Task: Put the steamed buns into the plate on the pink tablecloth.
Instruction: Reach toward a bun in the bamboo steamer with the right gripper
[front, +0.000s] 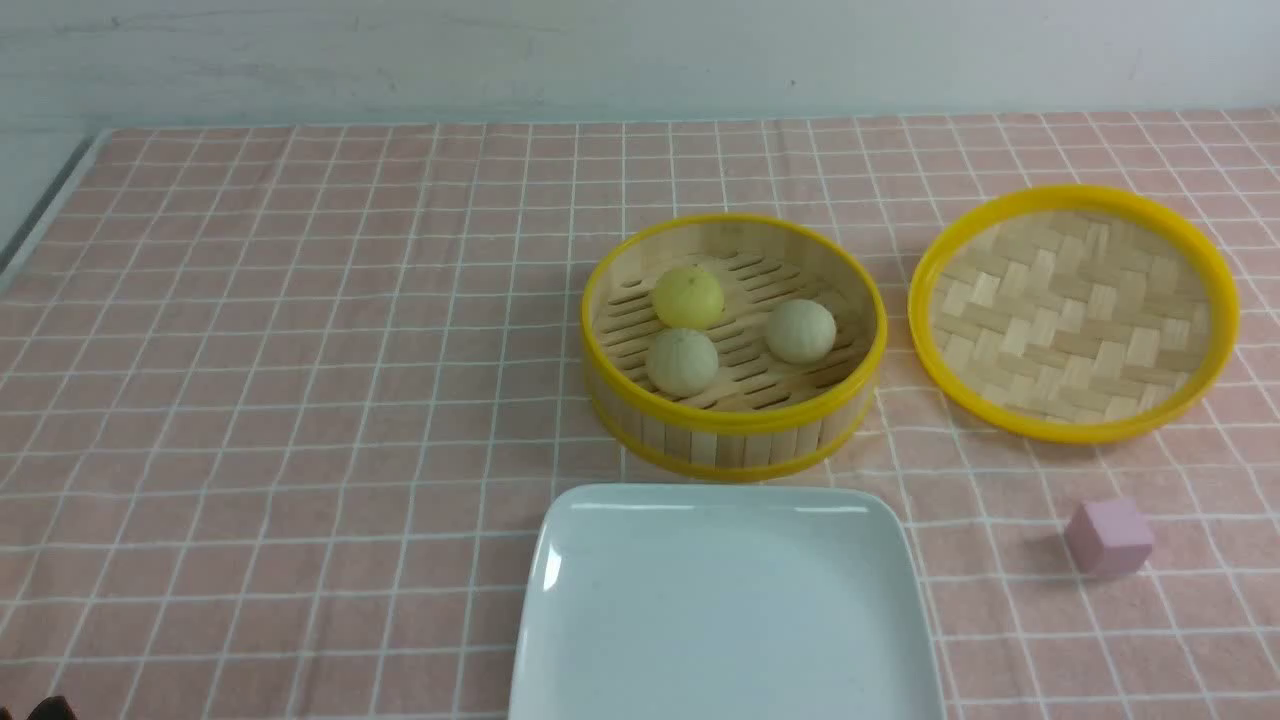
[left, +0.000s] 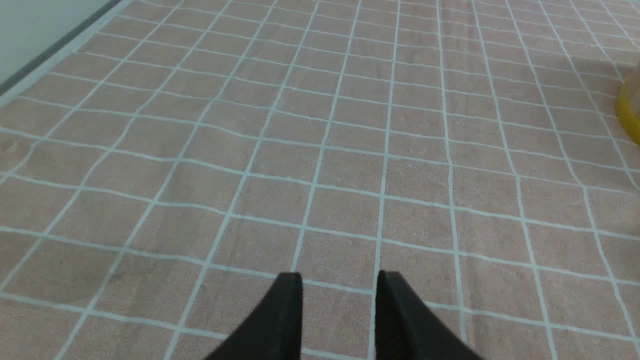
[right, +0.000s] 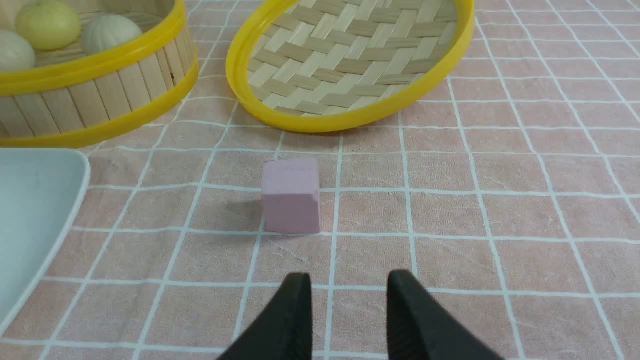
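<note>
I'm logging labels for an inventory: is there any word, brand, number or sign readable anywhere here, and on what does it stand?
None: no text can be read in any view.
The plate, steamer basket, lid, steamed buns, pink cube and tablecloth show no writing. The cloth carries only a plain white grid.

Colours before you:
Salmon-pink tablecloth (front: 300, 350) with white grid; white plate (front: 720, 600); steamed buns (front: 681, 361) two beige-white, one yellow; yellow-rimmed basket (front: 735, 420) and woven lid (front: 1075, 310); pink cube (front: 1108, 537).
</note>
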